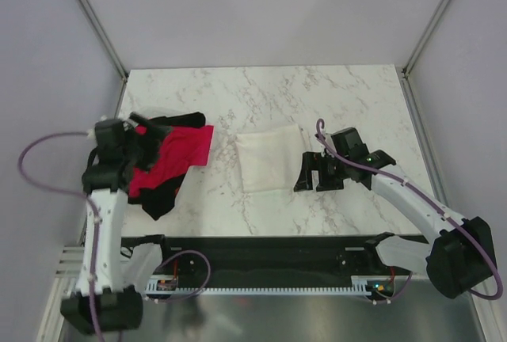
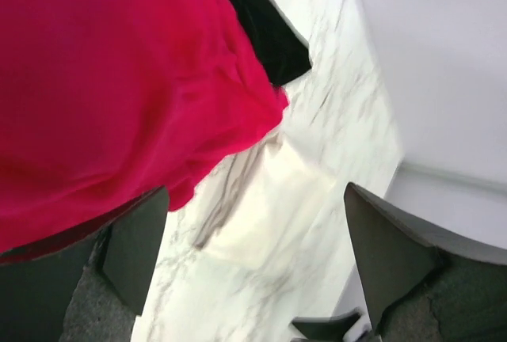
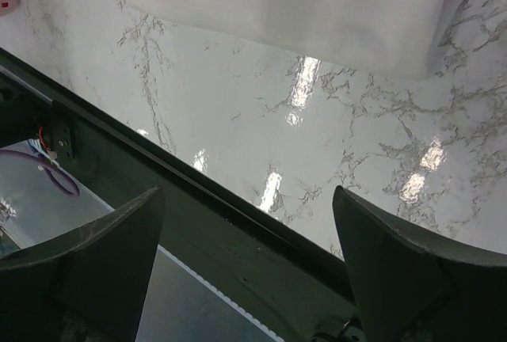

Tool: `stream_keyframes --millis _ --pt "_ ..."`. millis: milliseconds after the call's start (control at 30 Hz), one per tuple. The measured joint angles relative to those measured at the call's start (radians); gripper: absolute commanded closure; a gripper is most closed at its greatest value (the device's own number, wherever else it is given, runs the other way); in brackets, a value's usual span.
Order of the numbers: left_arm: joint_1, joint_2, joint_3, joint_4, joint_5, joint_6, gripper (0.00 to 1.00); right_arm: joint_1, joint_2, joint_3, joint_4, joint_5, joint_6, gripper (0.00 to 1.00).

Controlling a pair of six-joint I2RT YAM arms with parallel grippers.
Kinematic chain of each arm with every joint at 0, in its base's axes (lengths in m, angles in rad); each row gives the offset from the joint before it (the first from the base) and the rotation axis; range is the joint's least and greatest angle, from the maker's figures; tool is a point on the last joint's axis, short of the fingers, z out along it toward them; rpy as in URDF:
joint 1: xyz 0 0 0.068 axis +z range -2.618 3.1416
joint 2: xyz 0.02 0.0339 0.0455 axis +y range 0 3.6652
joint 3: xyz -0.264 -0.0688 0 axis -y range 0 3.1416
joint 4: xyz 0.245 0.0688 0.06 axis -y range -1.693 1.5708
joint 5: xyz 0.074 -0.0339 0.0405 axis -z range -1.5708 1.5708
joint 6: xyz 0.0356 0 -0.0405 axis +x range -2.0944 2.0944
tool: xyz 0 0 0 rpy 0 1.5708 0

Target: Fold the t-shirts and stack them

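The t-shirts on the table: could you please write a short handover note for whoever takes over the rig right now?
Left pincer: open, empty, over the red shirt.
Right pincer: open, empty, just right of the white shirt.
White shirt: folded, in the middle of the table.
Red shirt: crumpled at the left, lying over the black shirt.
Done: white shirt folded.
Left: fold the red and black ones, then stack all three.

White marble-patterned tabletop (image 1: 261, 89), centre. Black channel (image 1: 269, 259) along its edge at 6 o'clock, white slotted cable duct (image 1: 269, 286) just beyond. Grey back wall (image 1: 261, 9) at 12 o'clock. Aluminium struts at 11 (image 1: 92, 17) and 1 o'clock (image 1: 433, 17).
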Motion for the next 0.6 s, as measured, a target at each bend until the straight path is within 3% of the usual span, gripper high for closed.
stream_keyframes --millis 67,200,467,600 --pt "-0.21 0.209 0.071 0.045 -0.036 0.04 0.0 0.0 -0.002 0.0 0.0 0.001 0.004 0.06" --pt "-0.445 0.633 0.365 0.09 -0.048 0.13 0.0 0.005 -0.018 0.0 -0.016 0.016 0.006 0.06" --pt "-0.479 1.247 1.016 0.045 -0.198 0.322 0.0 0.005 -0.193 -0.006 -0.087 0.053 0.026 0.05" --pt "-0.465 1.456 1.188 -0.023 -0.263 0.38 0.0 0.005 -0.265 -0.029 -0.12 0.07 0.035 0.05"
